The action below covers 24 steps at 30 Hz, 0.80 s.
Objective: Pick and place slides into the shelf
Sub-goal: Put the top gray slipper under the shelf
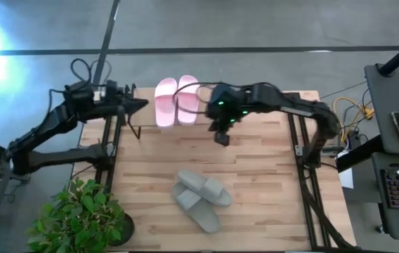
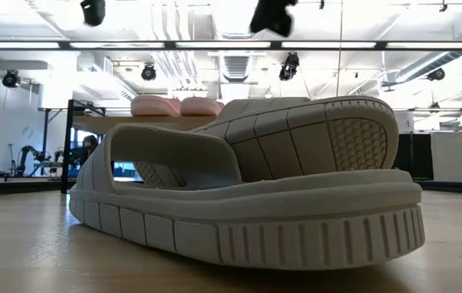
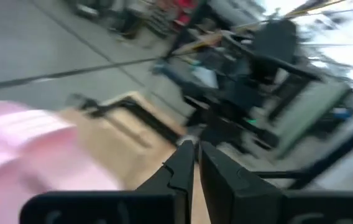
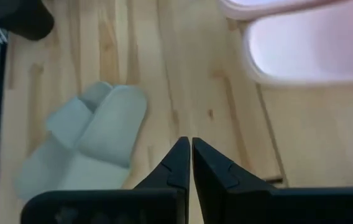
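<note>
Nearest the low camera, the grey-green pair point(image 1: 201, 197) is lying on the tabletop point(image 1: 270, 176), one slide propped across the other, which suggests these two are waiting their turn. They are well apart from the shelf point(image 1: 143, 128) at the far edge.

Farther on, the right hand point(image 1: 221, 138) is hanging above bare wood between the grey-green slides and the shelf, its fingers point(image 4: 178, 163) pressed together and carrying nothing. It is pointing down at the tabletop, likely between one placement and the next pick.

The left hand point(image 1: 142, 104) is moving quickly by the shelf's left end, also pinched together and empty.

At the back, the pale pink pair point(image 1: 176, 100) is sitting side by side on the shelf's top plank, so judging by that, half the job looks done.
</note>
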Available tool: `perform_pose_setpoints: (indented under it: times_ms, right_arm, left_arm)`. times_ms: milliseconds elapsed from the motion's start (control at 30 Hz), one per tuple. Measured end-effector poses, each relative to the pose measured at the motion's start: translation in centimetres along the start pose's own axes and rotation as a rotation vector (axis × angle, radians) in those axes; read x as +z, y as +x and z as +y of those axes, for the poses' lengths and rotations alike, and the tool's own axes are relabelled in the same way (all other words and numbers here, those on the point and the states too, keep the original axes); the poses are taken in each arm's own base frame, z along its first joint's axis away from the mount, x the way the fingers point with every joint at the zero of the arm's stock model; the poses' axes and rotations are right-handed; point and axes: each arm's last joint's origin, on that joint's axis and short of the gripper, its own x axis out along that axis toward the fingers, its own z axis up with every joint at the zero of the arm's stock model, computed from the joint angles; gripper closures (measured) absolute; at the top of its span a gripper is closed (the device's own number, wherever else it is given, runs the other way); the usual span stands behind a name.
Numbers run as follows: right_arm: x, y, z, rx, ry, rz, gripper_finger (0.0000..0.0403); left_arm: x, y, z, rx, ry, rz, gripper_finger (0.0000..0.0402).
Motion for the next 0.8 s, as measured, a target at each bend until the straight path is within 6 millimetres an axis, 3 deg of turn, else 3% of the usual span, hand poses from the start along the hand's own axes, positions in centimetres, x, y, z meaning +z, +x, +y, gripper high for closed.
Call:
perform_pose_setpoints:
  times_ms: [167, 333, 433, 600, 800]
  right_arm:
    - [-3.6, -2.2, 1.6, -0.002, 0.085, 0.017, 0.0392]
    - [-8.0, -3.5, 3.4, -0.024, 0.15, 0.048, 0.0392]
    - [-10.5, -3.9, 4.6, -0.043, 0.195, 0.059, 0.0392]
    - [-13.9, -3.8, 6.6, -0.067, 0.242, 0.077, 0.0381]
    - [-17.2, -1.2, 8.8, -0.088, 0.278, 0.17, 0.0338]
  left_arm:
    - [-0.9, 3.5, -1.8, -0.072, 0.005, 0.089, 0.0391]
    - [-4.6, 7.8, -3.3, -0.112, 0.022, 0.31, 0.0391]
    - [-6.7, 9.0, -5.0, -0.153, 0.091, 0.387, 0.0391]
    - [-9.6, 9.0, -7.8, -0.184, 0.294, 0.427, 0.0391]
    - [-11.8, 6.8, -9.7, -0.17, 0.345, 0.507, 0.0391]
